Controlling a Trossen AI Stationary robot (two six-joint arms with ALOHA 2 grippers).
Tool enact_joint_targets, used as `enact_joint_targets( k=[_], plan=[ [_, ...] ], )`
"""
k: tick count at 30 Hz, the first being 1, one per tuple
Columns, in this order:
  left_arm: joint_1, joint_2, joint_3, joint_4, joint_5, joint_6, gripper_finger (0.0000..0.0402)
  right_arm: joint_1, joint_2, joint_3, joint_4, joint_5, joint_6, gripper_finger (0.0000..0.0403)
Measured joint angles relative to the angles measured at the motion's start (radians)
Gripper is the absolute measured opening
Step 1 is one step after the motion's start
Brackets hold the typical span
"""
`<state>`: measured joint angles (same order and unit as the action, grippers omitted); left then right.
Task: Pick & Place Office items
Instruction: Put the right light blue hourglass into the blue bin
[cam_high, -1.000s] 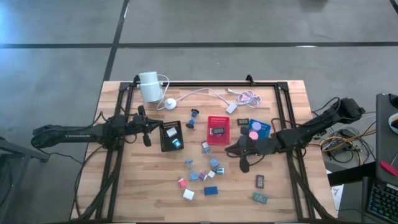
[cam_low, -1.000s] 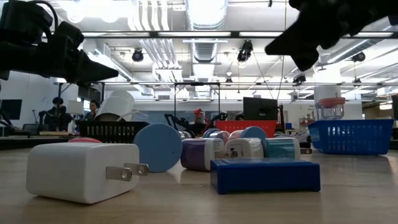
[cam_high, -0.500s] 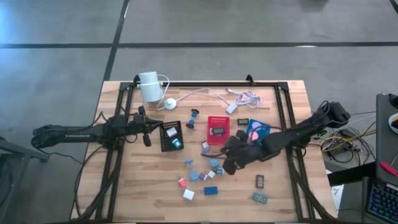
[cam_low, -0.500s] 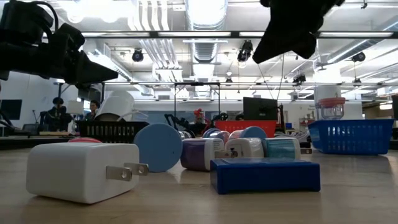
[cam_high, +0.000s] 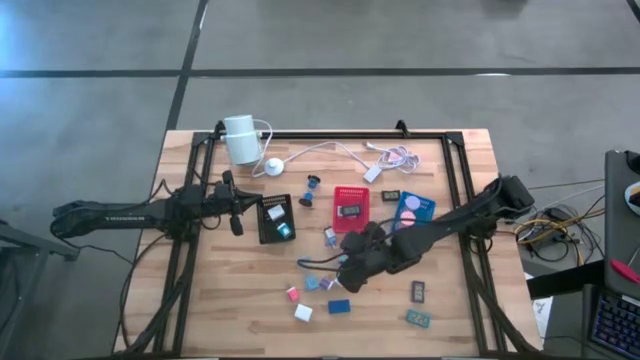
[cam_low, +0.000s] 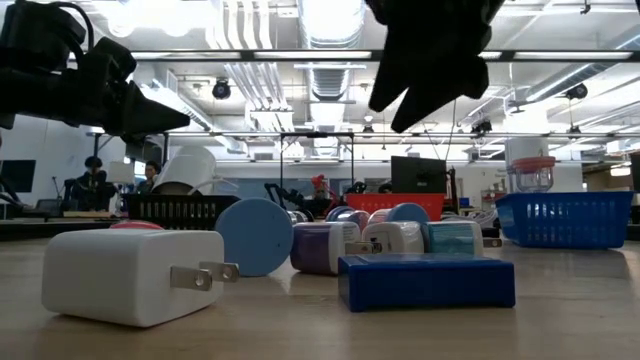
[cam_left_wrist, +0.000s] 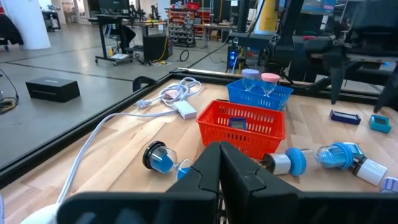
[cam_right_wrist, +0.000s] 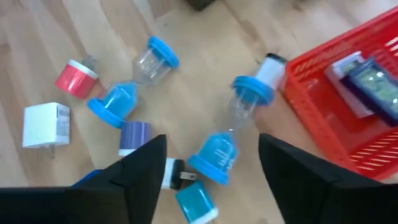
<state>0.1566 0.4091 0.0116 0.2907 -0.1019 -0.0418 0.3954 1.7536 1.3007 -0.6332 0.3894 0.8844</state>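
The office items lie loose on the wooden table: blue-capped hourglass pieces (cam_right_wrist: 221, 152), a white plug block (cam_right_wrist: 43, 124), a pink piece (cam_right_wrist: 76, 78) and a purple block (cam_right_wrist: 134, 134). In the low view a white plug block (cam_low: 130, 275) and a blue block (cam_low: 425, 282) rest flat at the front. My right gripper (cam_high: 348, 278) hangs open above this scatter, its fingers (cam_right_wrist: 146, 165) on either side of an hourglass piece and well above it. My left gripper (cam_high: 238, 208) waits shut, left of the black tray (cam_high: 275, 218).
A red tray (cam_high: 351, 208) with small digital timers inside and a blue tray (cam_high: 413, 210) stand behind the scatter. A white cylinder (cam_high: 240, 138) with its white cable sits at the far edge. Two small digital timers, one dark and one teal, lie near the front right. A black frame runs around the table.
My right gripper has travelled from beside the blue tray toward the table's left and a little toward the near edge, ending above the loose pieces. Its fingers have opened on the way. The items have not moved.
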Motion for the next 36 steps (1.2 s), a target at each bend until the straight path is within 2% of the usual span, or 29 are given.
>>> enact_joint_targets(
  k=[7,25,36],
  plan=[
    [0.0,0.0,0.0,0.0,0.0,0.0,0.0012,0.011,0.058,0.003,-0.006,0.0,0.1,0.029],
    [0.0,0.0,0.0,0.0,0.0,-0.008,0.0012,0.008,0.208,-0.001,0.009,-0.022,0.207,0.0292],
    [0.0,0.0,-0.001,-0.001,0.0,-0.012,0.0012,-0.006,0.221,-0.001,0.016,-0.017,0.208,0.0292]
  ],
)
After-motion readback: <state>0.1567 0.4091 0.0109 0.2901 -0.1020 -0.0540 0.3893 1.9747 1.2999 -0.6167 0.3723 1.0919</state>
